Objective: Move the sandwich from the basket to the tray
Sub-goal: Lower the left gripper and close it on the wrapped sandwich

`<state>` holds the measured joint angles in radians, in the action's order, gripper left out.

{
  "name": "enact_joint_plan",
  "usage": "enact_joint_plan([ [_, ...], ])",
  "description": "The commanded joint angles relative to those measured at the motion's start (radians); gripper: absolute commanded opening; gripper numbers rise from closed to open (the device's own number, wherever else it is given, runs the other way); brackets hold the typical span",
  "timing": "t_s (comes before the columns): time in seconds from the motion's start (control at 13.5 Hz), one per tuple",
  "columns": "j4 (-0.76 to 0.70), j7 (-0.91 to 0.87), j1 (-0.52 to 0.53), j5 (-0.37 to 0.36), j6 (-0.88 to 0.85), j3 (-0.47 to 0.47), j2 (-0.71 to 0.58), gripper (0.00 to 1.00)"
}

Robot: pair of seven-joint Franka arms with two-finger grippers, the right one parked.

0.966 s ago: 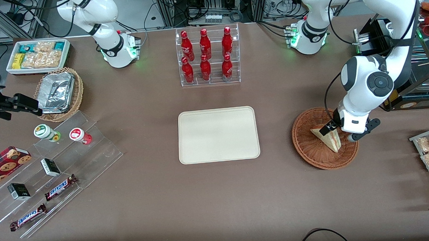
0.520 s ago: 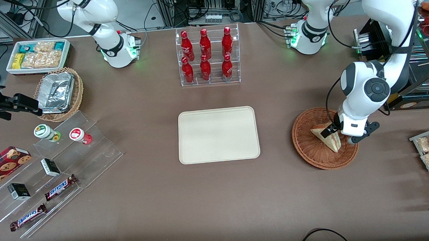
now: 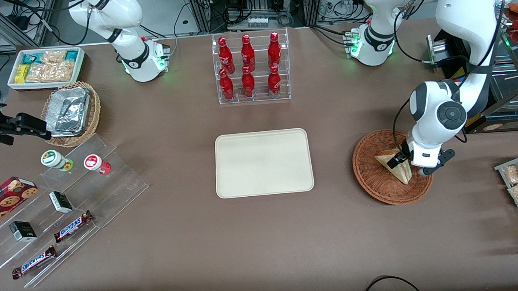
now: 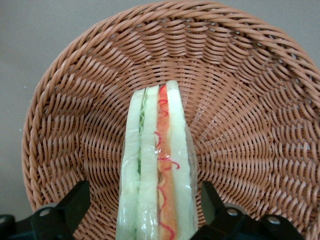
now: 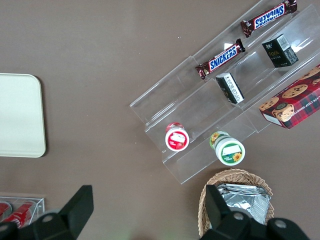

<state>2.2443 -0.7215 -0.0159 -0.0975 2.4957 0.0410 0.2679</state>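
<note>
Claw [image 4: 145, 207] lowered into the basket [image 3: 374, 176] near the bench edge at the working arm's end, fingers [image 4: 70, 207] spread wide and straddling the sandwich [image 4: 157, 170] — one to each flank, neither pressing the bread. Likely positioned so for a squeeze across the wedge's flat faces, judging by the alignment. Sandwich standing on edge in the basket bowl, not yet gripped. Appearance: triangular wedge, pale cream bread, green layer and red-pink layer along the cut side, thin clear wrap — soft, likely to deform under firm closure. Tray [image 3: 264, 162] mid-bench, well apart from the basket.
</note>
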Motion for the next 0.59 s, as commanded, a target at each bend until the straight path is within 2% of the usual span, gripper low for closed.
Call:
enact_joint_plan([
  [0.0, 0.023, -0.085, -0.009, -0.021, 0.017, -0.004, -0.007, 0.68],
  [0.15, 0.024, -0.096, -0.012, -0.021, 0.008, -0.004, -0.007, 0.12],
  [0.22, 0.023, -0.096, -0.012, -0.021, -0.001, -0.003, -0.009, 0.0],
  [0.52, -0.018, -0.081, -0.015, -0.021, -0.102, -0.001, -0.035, 0.0],
])
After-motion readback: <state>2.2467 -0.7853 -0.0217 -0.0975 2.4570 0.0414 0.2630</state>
